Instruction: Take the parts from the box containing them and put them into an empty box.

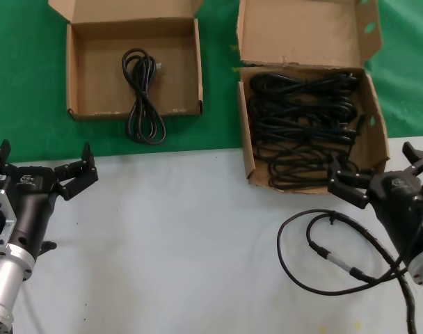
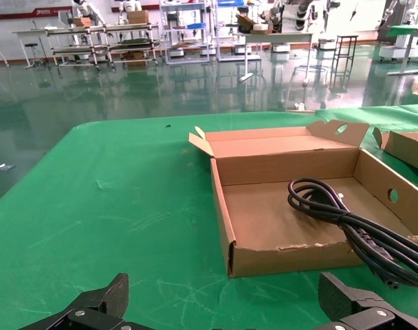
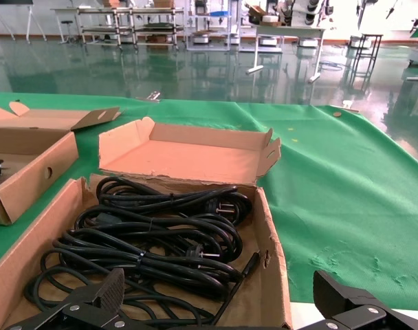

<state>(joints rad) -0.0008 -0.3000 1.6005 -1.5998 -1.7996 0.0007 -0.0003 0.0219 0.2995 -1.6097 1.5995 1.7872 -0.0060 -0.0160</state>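
Left tool (image 1: 44,174) hovers well above the counter at the left edge, jaws apart, nothing between them; judged idle. Ahead of it on the green cloth (image 1: 24,83) lies the shallow receiving box (image 1: 74,69), no longer empty: one coiled cord (image 1: 143,97) lies in it, its loop end hanging over the front wall. Further right, the source box (image 1: 305,31) with the tall tabbed flap holds a heap of black cords (image 1: 302,125), several left. Right tool (image 1: 382,177) hovers at the near front corner of that box, jaws spread wide, clamped on nothing. Just beside it a thin black wire (image 1: 316,250) loops on the white counter; not a part. Step in hand, as judged: the reach for another cord. Next move calls for descending over one bundle, closing across its narrow waist, and lifting clear without dragging neighbouring cords.
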